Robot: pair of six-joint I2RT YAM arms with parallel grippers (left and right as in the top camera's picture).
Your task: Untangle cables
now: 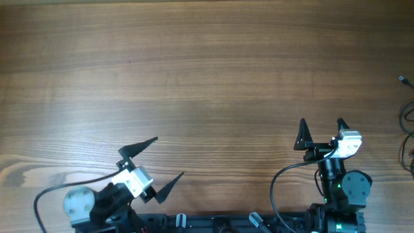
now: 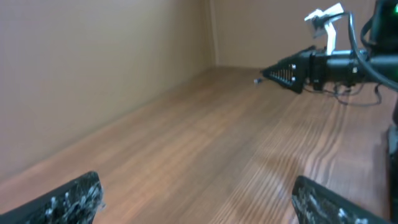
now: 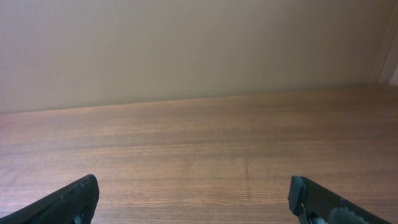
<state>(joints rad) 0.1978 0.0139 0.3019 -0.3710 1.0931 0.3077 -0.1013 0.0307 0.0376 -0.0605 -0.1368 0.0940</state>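
The cables point(image 1: 409, 116) are thin dark cords in loose loops at the table's far right edge, mostly cut off by the frame, with a small plug point(image 1: 402, 79) at the upper end. In the left wrist view the loops point(image 2: 357, 96) and a plug point(image 2: 257, 80) show beside the right arm. My left gripper point(image 1: 169, 156) is open and empty at the front left, also seen in its wrist view point(image 2: 199, 199). My right gripper point(image 1: 321, 121) is open and empty at the front right, left of the cables, its fingers framing bare table point(image 3: 194, 196).
The wooden table point(image 1: 207, 71) is bordered by a plain beige wall point(image 3: 186, 43) at the back. The thick black arm cables point(image 1: 278, 184) curl near the arm bases at the front edge. The right arm's fingers point(image 2: 292, 73) reach across the left wrist view.
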